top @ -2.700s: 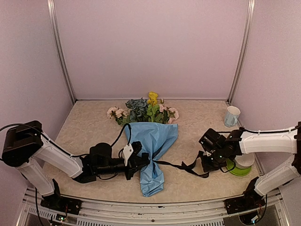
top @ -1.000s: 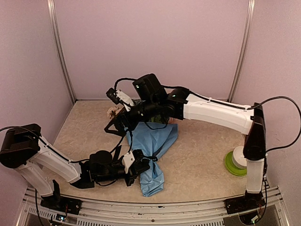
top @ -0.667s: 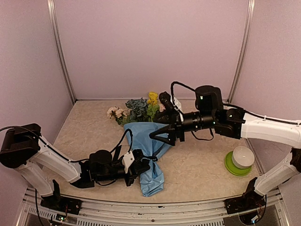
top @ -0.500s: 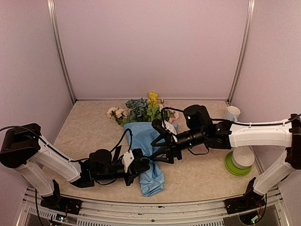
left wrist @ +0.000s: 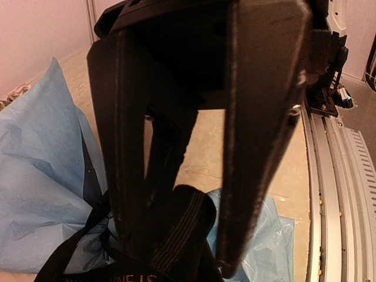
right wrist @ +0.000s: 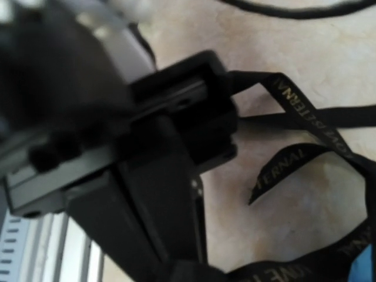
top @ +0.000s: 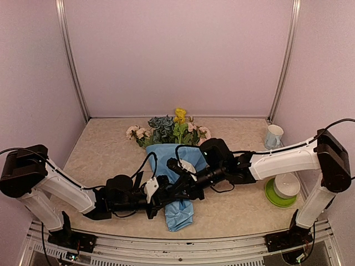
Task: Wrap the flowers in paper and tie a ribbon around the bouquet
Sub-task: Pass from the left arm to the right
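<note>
The bouquet lies in the middle of the table, its flowers (top: 166, 130) pointing at the back wall and the light blue paper (top: 180, 158) narrowing toward me. The black ribbon (left wrist: 182, 229) is bunched at the cone's neck. My left gripper (top: 165, 191) is shut on a loop of it there. My right gripper (top: 178, 180) reaches in low from the right, nose to nose with the left one. Loose lettered strands of the ribbon (right wrist: 305, 111) lie on the table beside its dark finger (right wrist: 164, 200). The blur hides how its jaws stand.
A pale mug (top: 273, 136) stands at the back right. A green plate (top: 274, 199) carrying a white cup sits near the right arm's base. A metal rail (top: 177, 244) runs along the near edge.
My right arm swung from above the flowers across to the right, then down to the bouquet's neck beside the left gripper, and its jaws narrowed. The left arm held still.
</note>
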Motion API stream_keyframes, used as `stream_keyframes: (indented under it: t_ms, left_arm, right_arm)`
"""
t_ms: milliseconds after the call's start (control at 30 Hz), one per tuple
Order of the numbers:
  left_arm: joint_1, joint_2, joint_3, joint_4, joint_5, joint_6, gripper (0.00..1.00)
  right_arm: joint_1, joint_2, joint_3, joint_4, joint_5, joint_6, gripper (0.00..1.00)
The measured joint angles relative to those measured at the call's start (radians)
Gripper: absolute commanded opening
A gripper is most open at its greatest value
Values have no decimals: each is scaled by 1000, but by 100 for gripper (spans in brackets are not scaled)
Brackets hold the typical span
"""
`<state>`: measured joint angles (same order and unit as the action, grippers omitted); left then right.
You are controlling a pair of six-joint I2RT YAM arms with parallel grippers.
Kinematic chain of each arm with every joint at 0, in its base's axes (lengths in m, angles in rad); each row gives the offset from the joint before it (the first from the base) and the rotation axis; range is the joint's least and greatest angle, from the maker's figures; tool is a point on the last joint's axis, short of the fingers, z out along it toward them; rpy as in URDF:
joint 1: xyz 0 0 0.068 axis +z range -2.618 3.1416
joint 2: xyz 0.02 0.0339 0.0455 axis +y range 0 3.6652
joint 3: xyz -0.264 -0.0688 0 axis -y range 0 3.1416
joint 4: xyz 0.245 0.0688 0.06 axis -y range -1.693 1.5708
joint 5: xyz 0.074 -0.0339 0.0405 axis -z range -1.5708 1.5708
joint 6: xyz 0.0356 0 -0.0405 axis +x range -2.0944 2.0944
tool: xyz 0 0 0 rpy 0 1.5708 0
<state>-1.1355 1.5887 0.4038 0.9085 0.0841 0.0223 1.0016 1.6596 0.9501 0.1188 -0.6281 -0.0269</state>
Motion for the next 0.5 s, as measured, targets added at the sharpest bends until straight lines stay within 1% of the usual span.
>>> stream_keyframes:
  t_ms: [100, 133, 200, 233, 267, 300, 367, 500]
  left_arm:
    - [2, 0, 1, -10, 8, 0, 0]
    - [2, 0, 2, -10, 10, -1, 3]
    - [4, 0, 5, -16, 13, -6, 39]
    - [5, -2, 9, -27, 15, -18, 49]
    - [8, -6, 13, -42, 19, -25, 57]
    - [13, -14, 21, -71, 31, -40, 62]
    - [29, -43, 49, -154, 71, -78, 68]
    - [42, -152, 145, -381, 100, -145, 72]
  right_arm:
    - [3, 11, 1, 3, -10, 14, 0]
    - [4, 11, 1, 4, -12, 15, 0]
    - [4, 11, 1, 6, -13, 19, 0]
    - [4, 11, 1, 8, -11, 22, 0]
    - [4, 10, 1, 13, -9, 25, 0]
    - [4, 10, 1, 16, -6, 26, 0]
    - [3, 8, 1, 22, 10, 32, 0]
    - [-10, 5, 0, 36, 29, 53, 0]
